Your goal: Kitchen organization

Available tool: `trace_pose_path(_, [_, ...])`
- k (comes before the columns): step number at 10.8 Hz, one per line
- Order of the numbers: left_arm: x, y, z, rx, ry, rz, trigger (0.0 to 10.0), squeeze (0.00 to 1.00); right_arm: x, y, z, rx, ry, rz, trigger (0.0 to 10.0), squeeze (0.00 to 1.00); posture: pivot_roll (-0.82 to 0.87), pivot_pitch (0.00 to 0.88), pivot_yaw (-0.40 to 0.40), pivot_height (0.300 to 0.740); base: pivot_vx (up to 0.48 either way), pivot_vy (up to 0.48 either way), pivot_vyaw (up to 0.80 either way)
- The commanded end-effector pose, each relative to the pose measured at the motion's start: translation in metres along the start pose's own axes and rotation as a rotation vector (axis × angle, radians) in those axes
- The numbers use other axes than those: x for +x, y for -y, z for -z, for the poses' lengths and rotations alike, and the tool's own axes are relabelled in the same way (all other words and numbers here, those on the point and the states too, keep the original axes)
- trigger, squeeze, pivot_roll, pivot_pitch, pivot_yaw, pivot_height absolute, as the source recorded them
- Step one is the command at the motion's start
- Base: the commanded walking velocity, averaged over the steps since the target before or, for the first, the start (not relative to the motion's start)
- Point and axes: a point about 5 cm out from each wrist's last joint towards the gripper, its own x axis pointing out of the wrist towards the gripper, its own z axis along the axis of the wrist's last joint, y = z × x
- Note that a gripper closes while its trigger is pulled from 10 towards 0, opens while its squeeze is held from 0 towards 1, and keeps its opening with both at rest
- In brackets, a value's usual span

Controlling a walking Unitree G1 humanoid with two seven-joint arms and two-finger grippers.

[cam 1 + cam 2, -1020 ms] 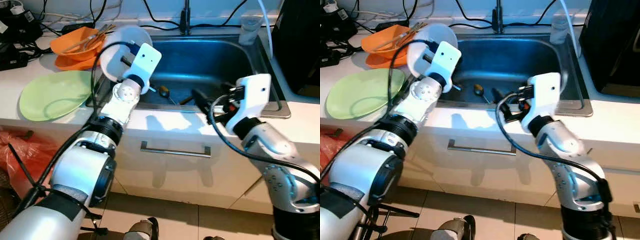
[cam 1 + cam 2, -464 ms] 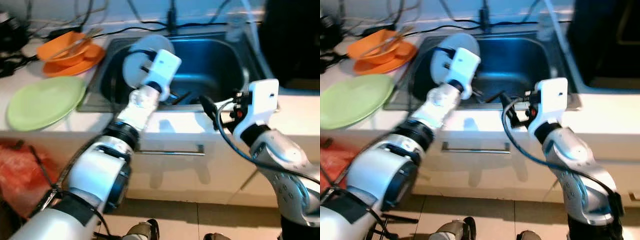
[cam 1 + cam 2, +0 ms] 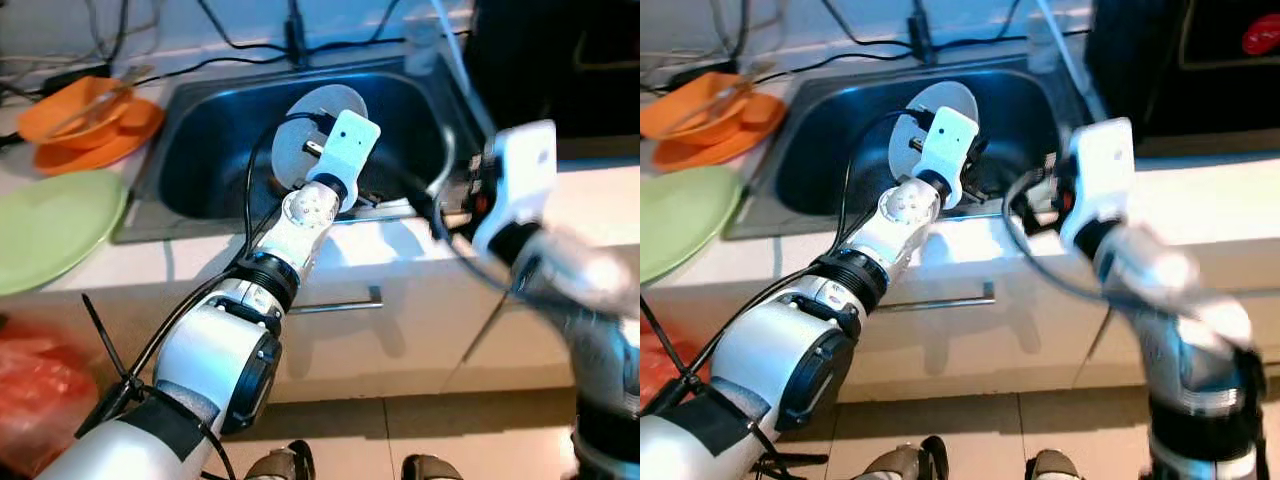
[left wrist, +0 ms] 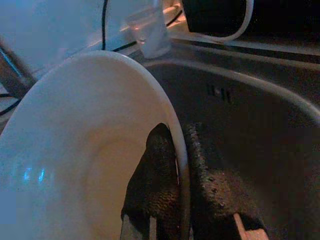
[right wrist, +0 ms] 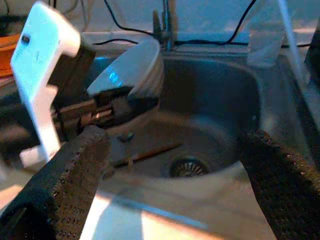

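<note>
While left hand [image 4: 179,165] pinches white bowl [image 4: 75,140], right wrist view reveals drain [image 5: 188,166]

The deep stainless-steel sink [image 3: 200,160] has open room along its left wall and front-left corner. Over its middle, the left gripper [image 4: 180,165] pinches the rim of a white ceramic bowl [image 4: 85,150], blocking the way there. On the sink floor, a thin stick-like utensil [image 5: 145,152] lies beside the round drain [image 5: 187,166]. At the front-right rim the right gripper [image 5: 175,175], fingers spread wide, crowds the edge.
</note>
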Motion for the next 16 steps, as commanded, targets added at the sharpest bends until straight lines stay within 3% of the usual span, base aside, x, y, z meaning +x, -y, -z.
trace_pose_path(1, [-0.002,-0.008,0.005,-0.013,-0.013,-0.038,4.1,0.0,0.004,-0.002,-0.003,-0.003,-0.009,-0.031,10.0,0.15,-0.26,0.176,0.136,0.74,0.0,0.0,0.0])
trace_pose_path(3, [-0.006,-0.018,0.015,-0.019,-0.06,-0.084,4.9,0.0,0.011,-0.003,-0.009,-0.005,-0.029,-0.102,10.0,0.14,-0.26,0.176,0.122,0.74,0.0,0.0,0.0])
trace_pose_path(5, [-0.013,-0.028,0.03,-0.014,-0.116,-0.11,8.0,0.0,0.015,-0.006,-0.013,0.017,-0.068,-0.206,10.0,0.14,-0.26,0.178,0.109,0.74,0.0,0.0,0.0])
trace_pose_path(6, [-0.013,-0.028,0.033,-0.012,-0.125,-0.115,8.2,0.0,0.015,-0.006,-0.014,0.016,-0.073,-0.22,10.0,0.13,-0.26,0.179,0.108,0.74,0.0,0.0,0.0])
trace_pose_path(8, [-0.017,-0.033,0.038,-0.029,-0.136,-0.128,10.0,0.0,0.015,-0.007,-0.013,-0.018,-0.105,-0.258,10.0,0.13,-0.27,0.179,0.104,0.74,0.0,0.0,0.0])
trace_pose_path(10, [-0.019,-0.037,0.044,-0.054,-0.166,-0.126,10.0,0.0,0.012,-0.007,-0.014,-0.032,-0.132,-0.292,10.0,0.16,-0.28,0.182,0.099,0.74,0.0,0.0,0.0])
trace_pose_path(11, [-0.02,-0.039,0.047,-0.045,-0.217,-0.116,10.0,0.0,0.01,-0.008,-0.013,-0.033,-0.15,-0.313,10.0,0.16,-0.29,0.186,0.098,0.74,0.0,0.0,0.0])
trace_pose_path(16, [-0.022,-0.047,0.052,0.006,-0.286,-0.104,10.0,0.0,0.006,-0.011,-0.014,-0.048,-0.164,-0.344,10.0,0.16,-0.29,0.188,0.09,0.74,0.0,0.0,0.0])
